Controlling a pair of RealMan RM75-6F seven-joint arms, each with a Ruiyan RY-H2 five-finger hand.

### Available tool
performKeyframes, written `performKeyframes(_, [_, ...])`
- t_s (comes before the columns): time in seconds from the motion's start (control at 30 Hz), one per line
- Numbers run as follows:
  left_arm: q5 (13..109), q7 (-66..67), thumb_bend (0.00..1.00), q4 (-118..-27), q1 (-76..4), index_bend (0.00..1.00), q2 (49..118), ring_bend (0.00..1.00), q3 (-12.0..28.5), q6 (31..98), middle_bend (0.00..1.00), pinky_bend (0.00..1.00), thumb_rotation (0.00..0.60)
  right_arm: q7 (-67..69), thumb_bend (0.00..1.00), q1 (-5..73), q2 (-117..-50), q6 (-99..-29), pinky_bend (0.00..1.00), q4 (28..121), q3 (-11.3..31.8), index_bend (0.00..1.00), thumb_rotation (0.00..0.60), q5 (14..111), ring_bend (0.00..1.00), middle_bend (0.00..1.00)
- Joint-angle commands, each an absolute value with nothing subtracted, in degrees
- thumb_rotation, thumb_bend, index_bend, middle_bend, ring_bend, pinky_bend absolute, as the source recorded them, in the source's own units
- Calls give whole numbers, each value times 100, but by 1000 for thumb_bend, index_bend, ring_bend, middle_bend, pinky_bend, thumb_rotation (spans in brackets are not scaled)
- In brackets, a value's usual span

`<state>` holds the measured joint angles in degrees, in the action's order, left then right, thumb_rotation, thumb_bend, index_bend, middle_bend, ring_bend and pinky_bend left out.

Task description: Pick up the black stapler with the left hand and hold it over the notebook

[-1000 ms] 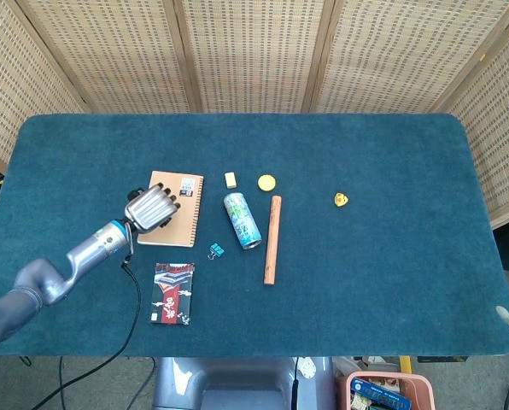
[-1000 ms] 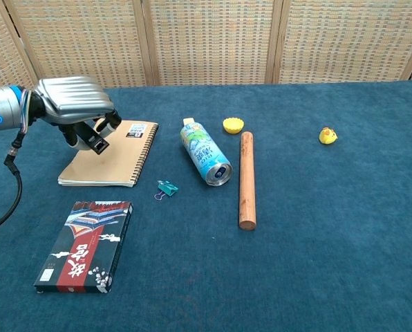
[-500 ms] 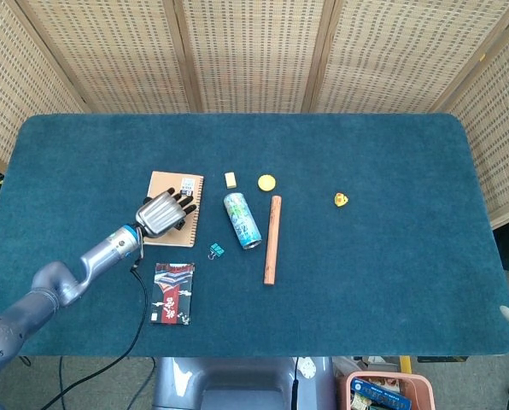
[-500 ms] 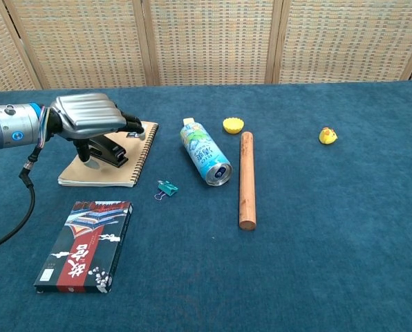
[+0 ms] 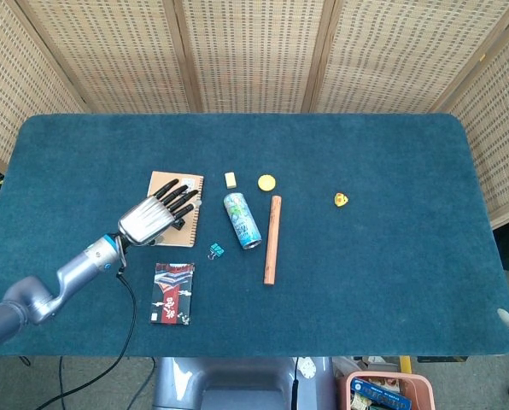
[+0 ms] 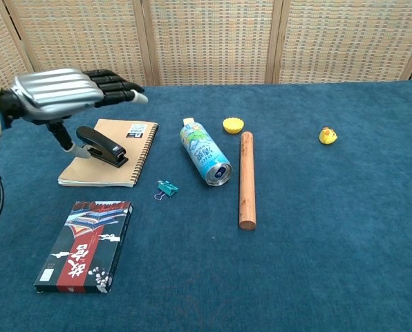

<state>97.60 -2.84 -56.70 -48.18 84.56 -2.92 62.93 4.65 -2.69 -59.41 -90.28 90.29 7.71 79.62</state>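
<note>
The black stapler (image 6: 102,146) lies on the tan spiral notebook (image 6: 104,173) at the table's left, with nothing holding it. My left hand (image 6: 61,93) hovers above and slightly left of it, fingers stretched out straight and apart, thumb pointing down near the stapler's rear end. In the head view the left hand (image 5: 155,214) covers much of the notebook (image 5: 190,183) and hides the stapler. Of the right hand, only a fingertip shows, at the head view's right edge.
A drink can (image 6: 205,153) lies right of the notebook, with a wooden rod (image 6: 246,180) beyond it. A teal binder clip (image 6: 166,187) and a black-and-red box (image 6: 85,245) lie in front of the notebook. Farther back sit a yellow cap (image 6: 233,124) and a yellow duck (image 6: 327,135).
The left hand brought the stapler down onto the notebook, let go of it, spread its fingers and rose up to the left.
</note>
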Motion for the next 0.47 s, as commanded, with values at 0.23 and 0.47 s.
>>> performKeyframes(0.23, [8093,-47,0,-9041,-2644,0,6507,0,-289,7928,0,0,600,607,0,-245,-5954,-8989,0,8918,745,0,600,8040,0,0])
performKeyframes(0.47, [7736,298,0,-9161,-1405,0,6647,0,-588,8969,0,0,600,689,0,-258,-5973,-9055,0,8838,737,0,600,8111,0,0])
